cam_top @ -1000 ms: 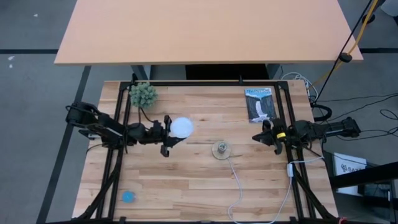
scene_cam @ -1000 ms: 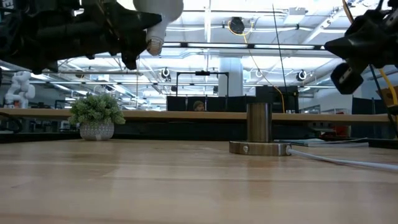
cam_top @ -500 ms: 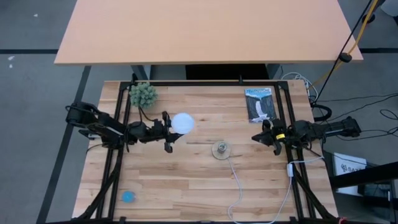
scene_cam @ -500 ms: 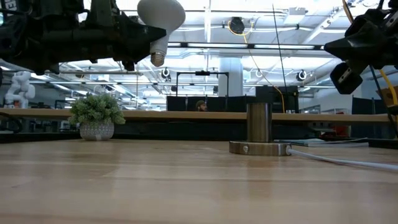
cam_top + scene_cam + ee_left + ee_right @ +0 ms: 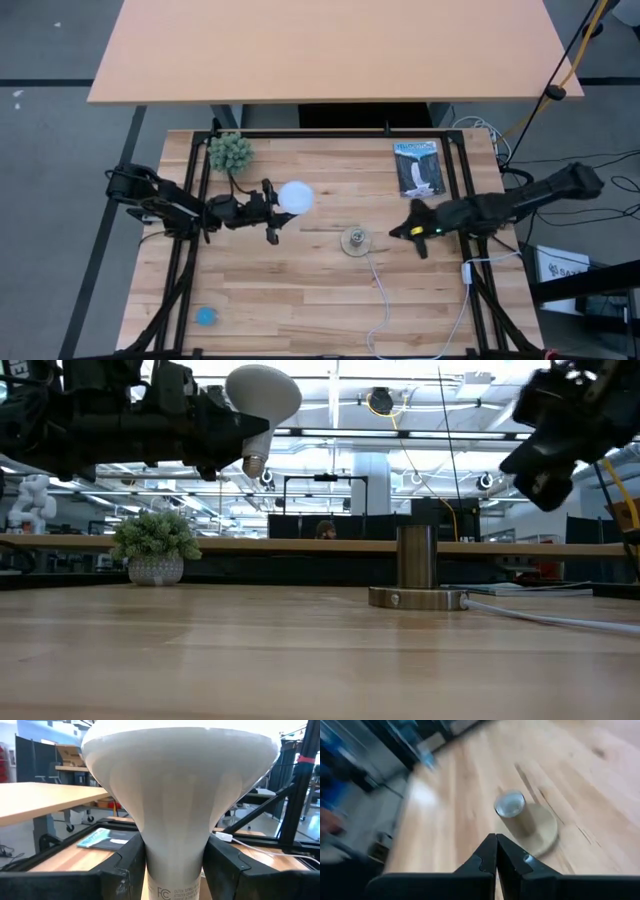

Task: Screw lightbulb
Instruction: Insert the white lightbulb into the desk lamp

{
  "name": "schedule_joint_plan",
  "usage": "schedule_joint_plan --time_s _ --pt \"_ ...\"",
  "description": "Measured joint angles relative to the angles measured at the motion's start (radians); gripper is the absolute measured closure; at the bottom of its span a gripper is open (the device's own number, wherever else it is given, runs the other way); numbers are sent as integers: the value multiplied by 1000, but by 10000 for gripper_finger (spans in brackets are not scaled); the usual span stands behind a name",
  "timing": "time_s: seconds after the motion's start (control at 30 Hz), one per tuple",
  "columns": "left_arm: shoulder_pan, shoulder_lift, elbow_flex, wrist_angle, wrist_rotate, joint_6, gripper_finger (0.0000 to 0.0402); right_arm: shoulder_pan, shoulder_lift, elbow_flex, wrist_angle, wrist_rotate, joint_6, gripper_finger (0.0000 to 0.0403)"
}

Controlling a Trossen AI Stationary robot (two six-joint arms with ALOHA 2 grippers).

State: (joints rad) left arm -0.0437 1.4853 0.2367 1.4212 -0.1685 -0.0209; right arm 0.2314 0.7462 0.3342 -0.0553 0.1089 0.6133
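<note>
Above the wooden counter (image 5: 300, 290), the left gripper (image 5: 270, 212) is clamping the lightbulb (image 5: 294, 198) between its fingers, while the right gripper (image 5: 402, 232), fingers pressed together, is hanging near the socket (image 5: 354, 239).

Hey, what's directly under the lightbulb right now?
Only bare table. The lightbulb hangs in the air, clamped in the left tool, off to the side of the socket. Nothing covers that spot.

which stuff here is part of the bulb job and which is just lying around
In the job: bulb, held in the left hand; socket with its cord; right hand, shut, near the socket.
Lying about: plant, booklet, blue disc.
</note>
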Motion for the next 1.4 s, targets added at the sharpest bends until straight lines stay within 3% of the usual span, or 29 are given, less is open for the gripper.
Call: schedule_joint_plan --time_s 0.13,0.23,0.43,0.63,0.73,0.87,1.17,1.4 --pt "0 0 0 0 -1 -1 244 0 272 160 -182 0 -2 403" --pt "0 0 0 0 -1 -3 244 0 459 224 -211 0 -10 403" --pt "0 0 0 0 -1 -4 244 -28 762 270 42 17 -65 403" --pt "-2 0 0 1 2 -7 244 -51 934 347 315 125 -252 403" --pt "-3 0 0 1 3 -30 244 -56 937 406 308 128 -307 403" --pt "-19 0 0 1 6 -53 244 -53 890 440 147 127 -314 403" --pt "-81 0 74 -101 -7 -24 244 -33 737 443 -138 131 -208 403" --pt "-149 18 221 -339 -56 -13 243 66 722 371 -72 315 -79 403"
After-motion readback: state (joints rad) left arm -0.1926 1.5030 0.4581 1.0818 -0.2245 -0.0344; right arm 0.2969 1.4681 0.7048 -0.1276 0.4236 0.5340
